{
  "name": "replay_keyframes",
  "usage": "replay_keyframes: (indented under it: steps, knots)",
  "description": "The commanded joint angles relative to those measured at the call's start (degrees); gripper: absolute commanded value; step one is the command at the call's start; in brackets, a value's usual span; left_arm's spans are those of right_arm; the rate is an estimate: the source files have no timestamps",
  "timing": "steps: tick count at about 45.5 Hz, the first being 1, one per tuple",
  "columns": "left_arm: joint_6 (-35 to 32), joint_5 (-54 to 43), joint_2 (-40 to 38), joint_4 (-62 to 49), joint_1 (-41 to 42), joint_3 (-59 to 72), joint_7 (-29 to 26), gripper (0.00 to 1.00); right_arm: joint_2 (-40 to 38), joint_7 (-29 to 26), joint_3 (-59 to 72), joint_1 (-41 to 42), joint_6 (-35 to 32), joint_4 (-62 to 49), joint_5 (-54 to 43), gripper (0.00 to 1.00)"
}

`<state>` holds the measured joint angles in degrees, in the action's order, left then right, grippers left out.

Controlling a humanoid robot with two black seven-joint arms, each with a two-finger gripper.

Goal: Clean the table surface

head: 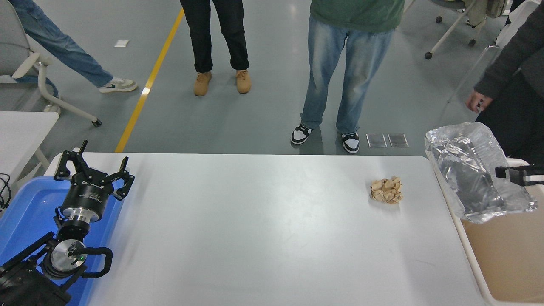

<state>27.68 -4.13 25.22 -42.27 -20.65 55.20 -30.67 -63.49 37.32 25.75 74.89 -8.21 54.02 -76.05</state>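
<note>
Foil tray (471, 170), gripped by right tool (503, 173), hangs over bin (501, 255); paper wad (386, 190) on table surface (255, 233).

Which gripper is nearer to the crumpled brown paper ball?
Right. The right gripper holds a foil tray over the bin, just right of the paper ball; the left gripper is parked far left.

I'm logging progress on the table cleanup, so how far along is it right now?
Partly done. The crumpled foil tray is off the table surface, held by the right gripper above the beige bin, not yet dropped. A crumpled brown paper ball is left on the table near its far right end. The left gripper sits parked, open, over the blue tray.
</note>
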Motion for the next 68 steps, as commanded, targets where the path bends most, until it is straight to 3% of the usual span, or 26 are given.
replay_keyframes:
  steps: [1,19,28,36,47,68]
  knots:
    - [0.0,0.0,0.0,0.0,0.0,0.0,0.0,0.99,7.14,4.33,-0.18,-7.82,0.3,-15.5,4.07,0.0]
    - [0.0,0.0,0.0,0.0,0.0,0.0,0.0,0.99,21.47,8.55,0.43,-22.24,0.47,-44.95,13.64,0.0]
    - [0.0,0.0,0.0,0.0,0.0,0.0,0.0,0.99,26.22,8.82,1.93,-29.62,5.92,-52.69,14.97,0.0]
    - [0.0,0.0,0.0,0.0,0.0,0.0,0.0,0.99,28.06,7.33,1.14,-32.26,6.54,-54.89,16.72,0.0]
    - [0.0,0.0,0.0,0.0,0.0,0.0,0.0,0.99,31.49,-1.72,1.76,-36.84,7.24,-59.11,24.9,0.0]
    - [0.0,0.0,0.0,0.0,0.0,0.0,0.0,0.99,32.55,-6.65,2.28,-39.91,10.76,-59.11,25.17,0.0]
